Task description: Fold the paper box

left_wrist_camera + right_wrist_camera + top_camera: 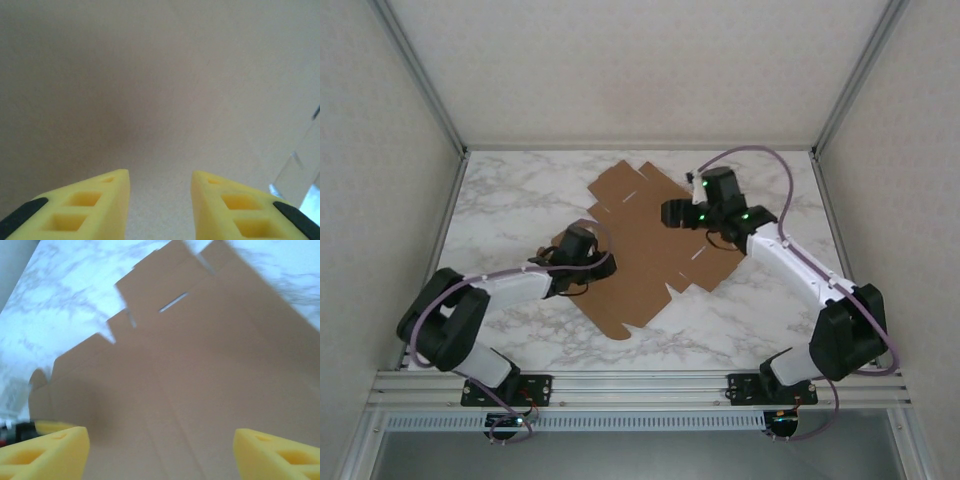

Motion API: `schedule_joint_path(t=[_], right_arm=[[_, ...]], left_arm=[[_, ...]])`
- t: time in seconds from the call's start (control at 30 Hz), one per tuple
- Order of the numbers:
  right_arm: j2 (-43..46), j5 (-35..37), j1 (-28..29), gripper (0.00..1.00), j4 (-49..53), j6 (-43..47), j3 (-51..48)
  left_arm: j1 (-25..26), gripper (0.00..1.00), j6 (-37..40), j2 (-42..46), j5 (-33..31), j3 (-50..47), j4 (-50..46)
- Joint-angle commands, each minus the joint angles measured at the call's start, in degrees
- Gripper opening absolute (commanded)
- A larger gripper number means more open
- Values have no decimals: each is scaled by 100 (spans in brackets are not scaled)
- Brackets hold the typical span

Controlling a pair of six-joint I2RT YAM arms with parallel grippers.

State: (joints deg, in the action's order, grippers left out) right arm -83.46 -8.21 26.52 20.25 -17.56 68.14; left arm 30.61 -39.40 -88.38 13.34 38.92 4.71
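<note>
Paper box: the paper box [650, 250] is a flat brown die-cut sheet lying unfolded and set diagonally on the middle of the marble table [520, 200], one corner toward the upper centre of the overhead view and another toward the lower centre.
Flaps: notched edges and a narrow slit [173, 302] show toward the top of the right wrist view, with white marble beyond them.
Left pincer: the left gripper [578, 243] sits at the sheet's left edge. In its wrist view the yellow fingers [90, 200] stand partly apart with nothing between them, only bare cardboard beyond.
Right pincer: the right gripper [678, 213] is over the sheet's upper right part. Its fingers [45, 450] are spread wide, at the frame's lower corners, empty above the cardboard.
</note>
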Motion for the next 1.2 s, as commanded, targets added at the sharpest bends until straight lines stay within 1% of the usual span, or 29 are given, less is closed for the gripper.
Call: schedule_joint_path(t=[0.0,0.03,0.07,0.1,0.2,0.3,0.43,0.57,0.7,0.83,0.9,1.0,1.07,1.13,1.17], right_arm=[[-346,-506,-789,88,258,226,399],[-475,-588,-1002,89,229,191,426],[-612,-720,-1246,97,160,124,449],[-748,-866,-1487,99,98,42,457],[-1070,-1085,-2009,99,-132,-155,424],[-1372,-1079,-2363,99,-79,-244,504],[-1515,-857,-2619,99,-84,-302,490],[-1710,-641,-2848,99,-103,-505,525],[-1935,-702,-2962,99,-204,-565,555],[-2146,-797,-2990,99,-259,-440,657],[-2365,-1364,-3022,99,-366,-393,793],[-2982,-2639,-2959,96,-318,-299,1332],[-3329,-2956,-2811,94,-89,-91,1696],[-3592,-3276,-2712,92,-102,-22,1914],[-3734,-3398,-2676,89,-92,-42,2010]], left_arm=[[50,37,-179,-351,133,90,323],[50,37,-161,-457,89,133,249],[46,37,-156,-560,60,155,192],[42,37,-148,-649,40,180,138],[33,37,-140,-839,-88,195,-13],[1,37,-138,-964,-184,153,-136],[-152,36,-132,-1081,-240,66,-294],[-498,36,-136,-1066,-357,-48,-465],[-994,37,-288,-932,-400,-235,-454],[-1066,37,-132,-1103,-464,-32,-620],[-1073,37,-64,-1219,-443,55,-692],[-1067,36,47,-1315,-420,133,-777],[-1066,36,118,-1330,-418,129,-821],[-1067,36,169,-1340,-394,125,-842],[-1070,36,182,-1340,-394,117,-862]])
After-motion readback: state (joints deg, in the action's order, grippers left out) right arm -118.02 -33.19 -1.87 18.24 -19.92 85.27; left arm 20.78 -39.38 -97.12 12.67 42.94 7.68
